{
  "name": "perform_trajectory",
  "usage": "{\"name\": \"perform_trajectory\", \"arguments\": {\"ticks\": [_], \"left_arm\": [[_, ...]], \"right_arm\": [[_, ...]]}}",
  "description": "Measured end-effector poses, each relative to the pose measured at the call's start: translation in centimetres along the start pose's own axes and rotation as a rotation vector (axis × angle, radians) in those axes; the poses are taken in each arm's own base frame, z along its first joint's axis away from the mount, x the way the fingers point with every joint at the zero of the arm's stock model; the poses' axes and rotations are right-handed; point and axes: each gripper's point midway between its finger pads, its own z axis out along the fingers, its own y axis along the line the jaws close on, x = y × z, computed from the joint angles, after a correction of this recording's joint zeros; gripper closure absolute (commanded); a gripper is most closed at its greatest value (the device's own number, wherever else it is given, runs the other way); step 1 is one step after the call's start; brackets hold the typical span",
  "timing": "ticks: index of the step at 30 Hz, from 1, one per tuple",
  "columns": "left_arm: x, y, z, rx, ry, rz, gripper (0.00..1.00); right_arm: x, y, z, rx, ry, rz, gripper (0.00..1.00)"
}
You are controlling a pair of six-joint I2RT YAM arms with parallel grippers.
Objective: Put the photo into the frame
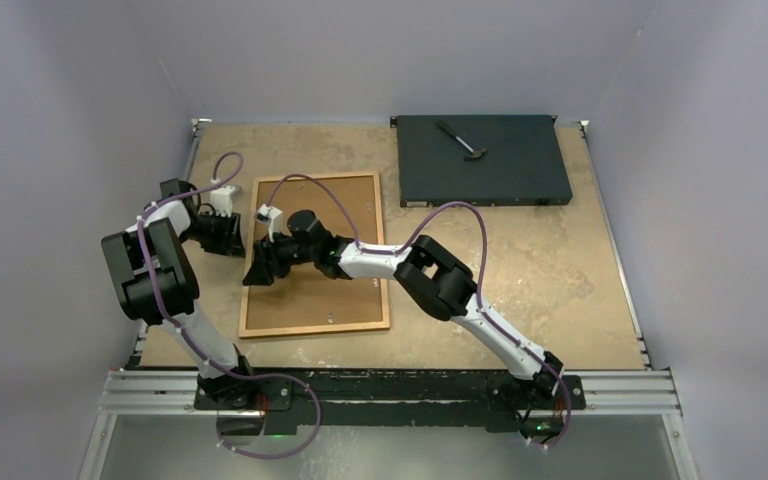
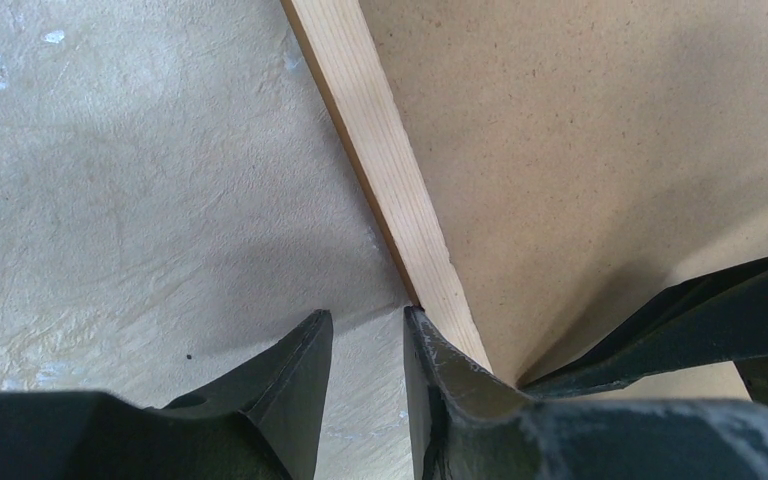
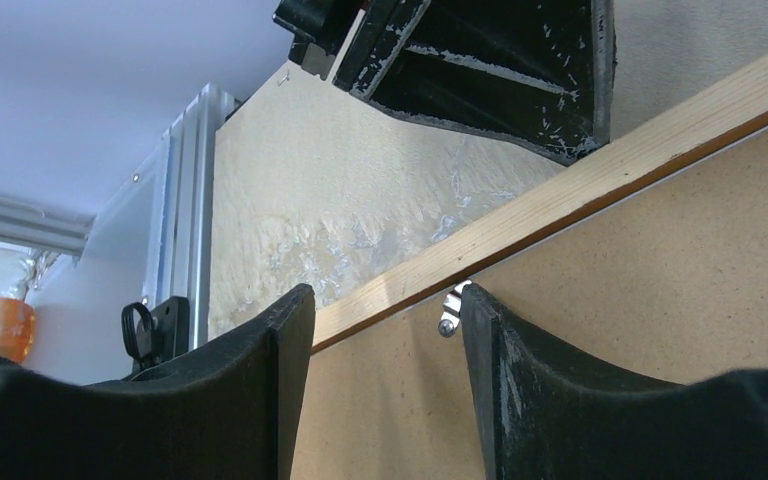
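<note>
Here, the thin pale-wood frame point(image 1: 316, 330) lies back up on the rough table point(image 2: 140, 200), its speckled brown hardboard backing point(image 1: 330, 290) showing and its long axis running away from the arm bases. The left gripper point(image 2: 366, 315), jaws narrowly parted and empty, sits at the frame's left rail, one fingertip right at the wood. The right gripper point(image 3: 388, 292), jaws wider and empty, has that rail and a small metal clip point(image 3: 450, 310) between its fingers.
</note>
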Motion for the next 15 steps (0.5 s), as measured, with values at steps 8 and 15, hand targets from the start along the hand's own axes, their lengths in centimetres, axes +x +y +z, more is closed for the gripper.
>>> {"name": "perform_trajectory", "arguments": {"ticks": [8, 15], "left_arm": [[-0.1, 0.0, 0.0, 0.002, 0.003, -0.005, 0.7], [-0.1, -0.1, 0.2, 0.012, 0.001, -0.012, 0.79]], "right_arm": [[0.2, 0.5, -0.2, -0.026, 0.012, -0.007, 0.33], [0.0, -0.5, -2.1, -0.003, 0.001, 0.012, 0.33]]}}
